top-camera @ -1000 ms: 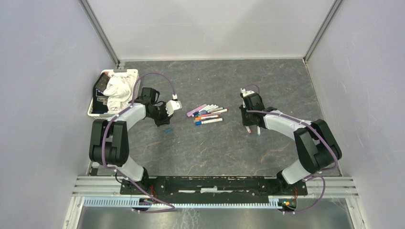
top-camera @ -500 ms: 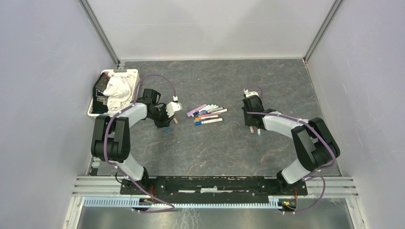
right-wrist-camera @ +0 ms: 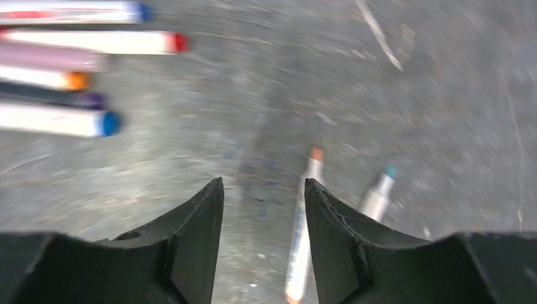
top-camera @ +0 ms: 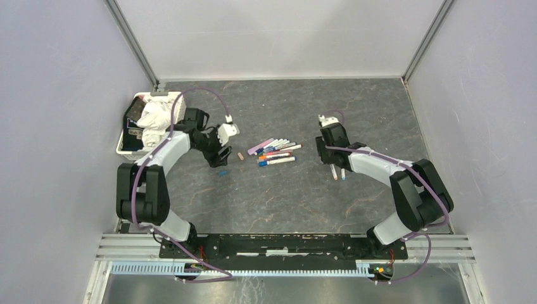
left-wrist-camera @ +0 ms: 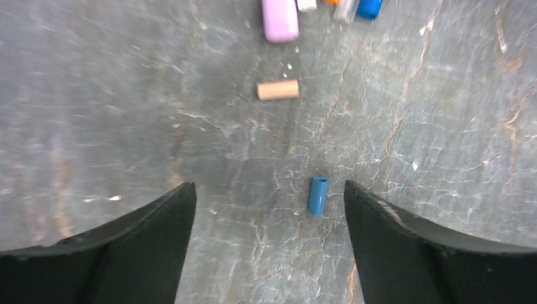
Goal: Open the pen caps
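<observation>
Two loose pen caps lie on the table: a peach cap (top-camera: pixel 240 155) (left-wrist-camera: pixel 278 89) and a blue cap (top-camera: pixel 222 171) (left-wrist-camera: pixel 317 196). My left gripper (top-camera: pixel 218 156) (left-wrist-camera: pixel 268 185) hovers open over them, with the blue cap just inside its right finger and nothing held. Several capped pens (top-camera: pixel 275 152) (right-wrist-camera: pixel 60 76) lie in a row at the table's middle. My right gripper (top-camera: pixel 330 158) (right-wrist-camera: pixel 263 182) is open and empty. Below it lie two uncapped pens, one orange-tipped (top-camera: pixel 334 170) (right-wrist-camera: pixel 305 215) by its right finger, one teal-tipped (top-camera: pixel 342 174) (right-wrist-camera: pixel 379 193).
A white bin (top-camera: pixel 126 142) holding a crumpled white cloth (top-camera: pixel 155 120) and dark items stands at the far left, close behind my left arm. Grey walls enclose the table on three sides.
Both grippers have opened. The left one let go of the peach cap, which rolled right toward the pen row. The right one released the orange-tipped pen beside the teal one.
</observation>
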{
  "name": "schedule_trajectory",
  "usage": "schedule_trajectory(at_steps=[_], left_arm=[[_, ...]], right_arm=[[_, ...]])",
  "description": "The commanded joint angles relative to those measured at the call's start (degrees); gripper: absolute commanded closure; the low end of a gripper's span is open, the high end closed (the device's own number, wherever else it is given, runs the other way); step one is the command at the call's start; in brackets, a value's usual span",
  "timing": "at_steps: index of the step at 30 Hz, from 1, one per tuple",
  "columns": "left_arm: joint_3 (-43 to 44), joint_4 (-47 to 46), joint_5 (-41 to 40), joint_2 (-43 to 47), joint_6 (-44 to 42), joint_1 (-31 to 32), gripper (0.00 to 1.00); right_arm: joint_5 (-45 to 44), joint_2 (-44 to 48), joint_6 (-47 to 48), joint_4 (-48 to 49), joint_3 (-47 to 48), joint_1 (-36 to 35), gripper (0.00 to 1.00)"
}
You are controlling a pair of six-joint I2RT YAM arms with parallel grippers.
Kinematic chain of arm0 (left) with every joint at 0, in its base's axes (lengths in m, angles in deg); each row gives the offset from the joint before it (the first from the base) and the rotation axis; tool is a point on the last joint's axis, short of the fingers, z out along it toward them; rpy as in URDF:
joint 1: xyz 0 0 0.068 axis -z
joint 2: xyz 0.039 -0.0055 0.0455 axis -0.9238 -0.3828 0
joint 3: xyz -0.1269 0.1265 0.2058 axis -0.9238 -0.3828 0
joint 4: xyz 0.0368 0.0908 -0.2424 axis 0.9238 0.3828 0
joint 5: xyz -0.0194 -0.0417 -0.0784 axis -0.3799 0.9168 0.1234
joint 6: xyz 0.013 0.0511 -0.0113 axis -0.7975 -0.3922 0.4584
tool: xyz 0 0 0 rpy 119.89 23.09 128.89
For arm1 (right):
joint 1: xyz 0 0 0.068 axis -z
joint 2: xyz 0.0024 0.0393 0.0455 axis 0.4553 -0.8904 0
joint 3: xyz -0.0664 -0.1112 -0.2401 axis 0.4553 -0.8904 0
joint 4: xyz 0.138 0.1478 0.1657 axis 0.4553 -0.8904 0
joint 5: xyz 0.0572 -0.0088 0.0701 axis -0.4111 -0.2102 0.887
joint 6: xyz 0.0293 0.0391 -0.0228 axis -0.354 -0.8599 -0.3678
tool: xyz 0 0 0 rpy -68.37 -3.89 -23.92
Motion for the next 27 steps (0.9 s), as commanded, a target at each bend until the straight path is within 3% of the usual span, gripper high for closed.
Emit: schedule_trajectory(at_steps=[1,4,12,27], left_arm=[[7.94,5.11,4.32,5.28,7.86,-0.95,0.05],[12.02,8.63,3.84,5.96,10.72,-1.45,0.0],[16.94,13.8,2.91,6.51,15.23,-2.72,0.0],[18.2,17.33,4.07,5.14,15.37,-2.65,0.0]], right_arm=[[11.16,-0.19,11.64,4.65,5.39,-5.65,0.44],[19.29,-2.22,17.24,7.52,5.95,-7.68,0.42],[27.82,-7.26,21.26,9.21,10.35,-7.96,0.4],[30.06,-15.69,22.63,7.11,14.14,-8.57,0.42]])
